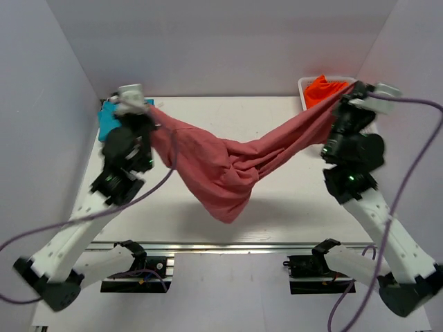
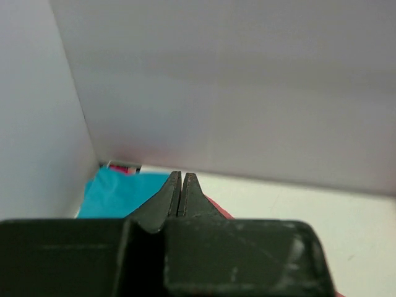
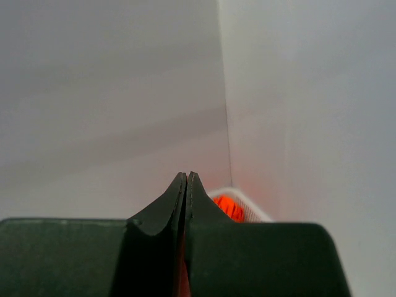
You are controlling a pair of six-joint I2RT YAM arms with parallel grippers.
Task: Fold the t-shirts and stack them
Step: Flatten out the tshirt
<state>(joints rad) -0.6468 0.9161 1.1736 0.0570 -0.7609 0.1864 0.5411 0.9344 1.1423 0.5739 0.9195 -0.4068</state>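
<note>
At the far left corner of the table (image 1: 277,207), the teal t-shirt (image 1: 107,121) is seen lying flat against the wall. It is partly hidden by the left arm, so whether it is neatly folded cannot be told, though it is judged to have been set down as the start of the stack.

Just beside it, the left tool (image 2: 183,185) is shown with its jaws pressed together, and an edge of the salmon t-shirt (image 1: 221,173) is pinched in them. The garment is held up between the two arms and stretched across the middle of the table. Its bunched, twisted middle sags low toward the near edge, and no clean fold is visible in it.

On the right, the other end of the cloth is gripped by the right tool (image 3: 186,185), whose jaws are likewise closed, with a sliver of red cloth seen between them.

At the far right corner, the orange t-shirt (image 1: 324,88) is seen crumpled inside the white basket (image 1: 302,86), untouched.

The task is judged to be at most a third done. The salmon shirt is yet to be spread, folded and stacked, and the orange one is yet to be taken out.
</note>
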